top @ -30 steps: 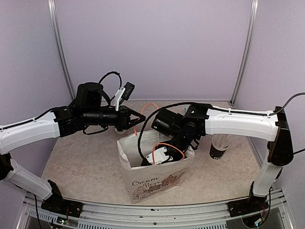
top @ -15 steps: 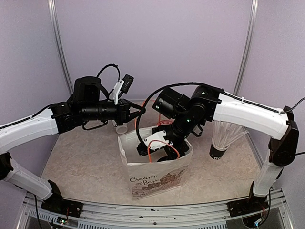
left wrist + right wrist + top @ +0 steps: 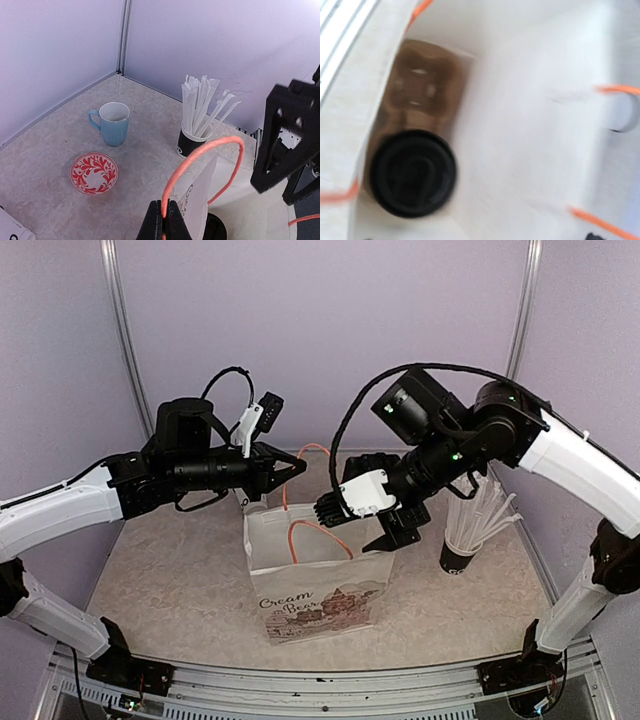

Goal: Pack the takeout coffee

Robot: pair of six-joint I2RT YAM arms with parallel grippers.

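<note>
By the left pincer [image 3: 162,221] an orange handle [image 3: 200,160] of the paper bag [image 3: 320,580] is being pinched. The right pincer [image 3: 365,525] is being held spread above the bag, with a black-lidded takeout cup [image 3: 413,172] being seen inside.

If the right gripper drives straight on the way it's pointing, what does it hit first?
Probably the black-lidded cup inside the paper bag; the right gripper points into its open mouth, though depth is unclear.
</note>
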